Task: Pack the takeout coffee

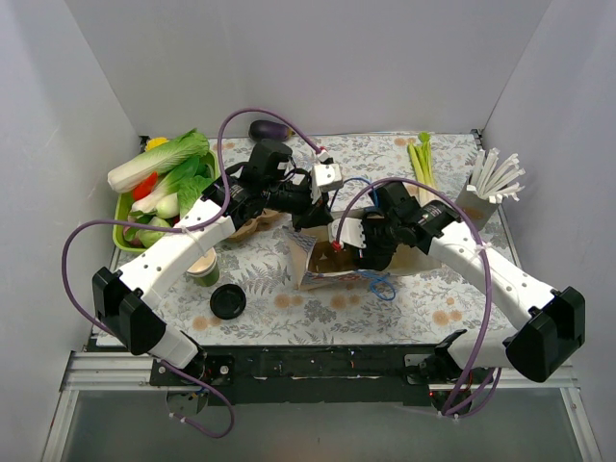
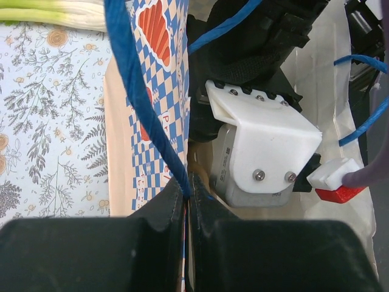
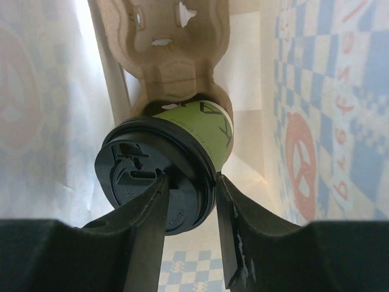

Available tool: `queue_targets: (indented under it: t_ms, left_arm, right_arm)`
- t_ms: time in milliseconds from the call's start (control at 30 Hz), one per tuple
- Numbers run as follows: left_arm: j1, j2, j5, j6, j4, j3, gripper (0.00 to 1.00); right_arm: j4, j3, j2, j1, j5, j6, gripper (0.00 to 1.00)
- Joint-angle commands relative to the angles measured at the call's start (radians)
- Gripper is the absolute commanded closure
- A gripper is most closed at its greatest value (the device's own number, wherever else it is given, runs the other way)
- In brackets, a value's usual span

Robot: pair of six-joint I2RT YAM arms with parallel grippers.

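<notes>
The takeout coffee, a green cup [image 3: 197, 125] with a black lid [image 3: 137, 173], leans tilted in a brown cardboard cup carrier [image 3: 176, 61] inside the blue-checked paper bag [image 3: 322, 109]. My right gripper [image 3: 191, 180] reaches into the bag [image 1: 313, 268] and is part open at the lid's rim. My left gripper [image 2: 187, 196] is shut on the bag's top edge at its blue rope handle [image 2: 137, 91] and holds that side up. In the top view the left gripper [image 1: 313, 217] and right gripper [image 1: 369, 255] meet over the bag; the coffee is hidden there.
A lidless green cup [image 1: 202, 268] and a loose black lid [image 1: 228, 302] sit front left. A green tray of vegetables [image 1: 125, 234] is far left, an eggplant [image 1: 270, 129] at the back, a leek [image 1: 421, 166] and a straw holder [image 1: 491, 183] at the right.
</notes>
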Motion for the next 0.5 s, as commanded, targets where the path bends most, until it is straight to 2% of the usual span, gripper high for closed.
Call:
queue_targets:
  t_ms: [0,467]
  left_arm:
    - [0.002,-0.015,0.033,0.012,0.009,-0.004,1.0]
    - [0.003,-0.019,0.038,0.022,0.022,-0.016,1.0]
  right_arm:
    - [0.075,0.046,-0.004,-0.005,0.018,0.04,0.58]
    - [0.173,0.042,0.058,-0.004,0.063,0.12,0.6]
